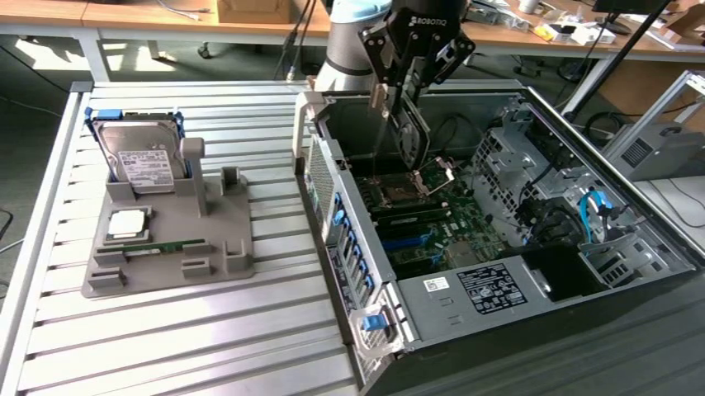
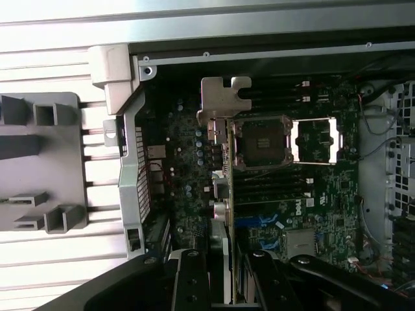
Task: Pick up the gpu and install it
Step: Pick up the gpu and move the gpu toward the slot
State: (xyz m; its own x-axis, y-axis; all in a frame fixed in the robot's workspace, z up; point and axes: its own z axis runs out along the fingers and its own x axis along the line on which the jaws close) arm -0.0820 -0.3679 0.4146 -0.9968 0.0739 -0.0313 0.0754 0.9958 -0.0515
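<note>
Exterior view: the hand (image 1: 399, 97) holds the gpu (image 1: 414, 134) upright over the motherboard (image 1: 441, 229).

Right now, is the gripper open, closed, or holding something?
Gripper: closed on the gpu, holding it over the open computer case.

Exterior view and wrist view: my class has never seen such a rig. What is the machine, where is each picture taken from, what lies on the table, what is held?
The machine is one robot arm ending in a gripper, a two-fingered clamp. The exterior view comes from a camera off the arm; the wrist view from a camera on its wrist, looking past the gripper. On the slatted table sit an open computer case and a grey holder carrying a hard drive and a memory stick. The gripper is shut on the gpu, a dark card with a silvery bracket, held over the case's motherboard.
</note>
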